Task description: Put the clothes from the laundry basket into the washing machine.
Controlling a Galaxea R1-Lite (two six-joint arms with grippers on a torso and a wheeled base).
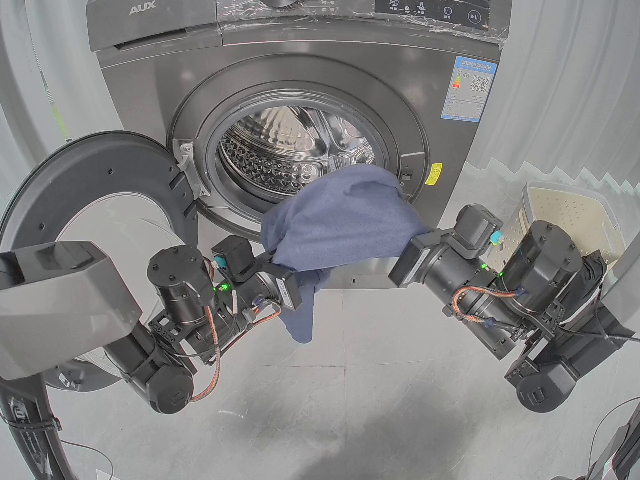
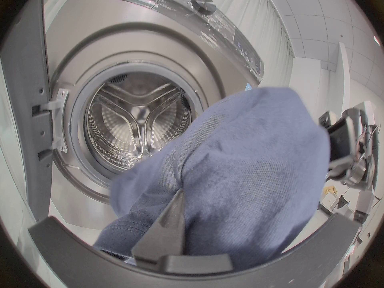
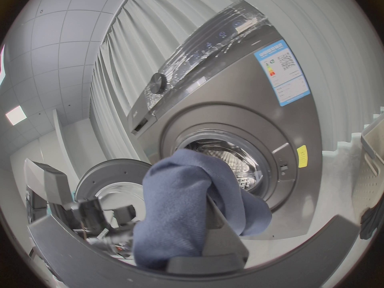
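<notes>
A blue garment (image 1: 340,221) hangs bunched in front of the washing machine's (image 1: 300,48) round opening, stretched between my two grippers. Its upper edge is held in the air in front of the drum (image 1: 293,145), and a tail hangs down toward the floor. My left gripper (image 1: 283,265) is shut on the garment's lower left; one finger (image 2: 168,223) shows with cloth wrapped around it. At the garment's right end my right gripper (image 1: 408,247) is also shut on it, one finger (image 3: 222,229) showing beside the fabric (image 3: 176,205). The drum (image 2: 136,121) looks bare inside.
The machine's door (image 1: 93,181) stands swung wide open on the left, close to my left arm. A cream laundry basket (image 1: 580,211) sits at the right by my right arm, with a dark garment (image 3: 370,221) at its edge. Bare grey floor lies in front.
</notes>
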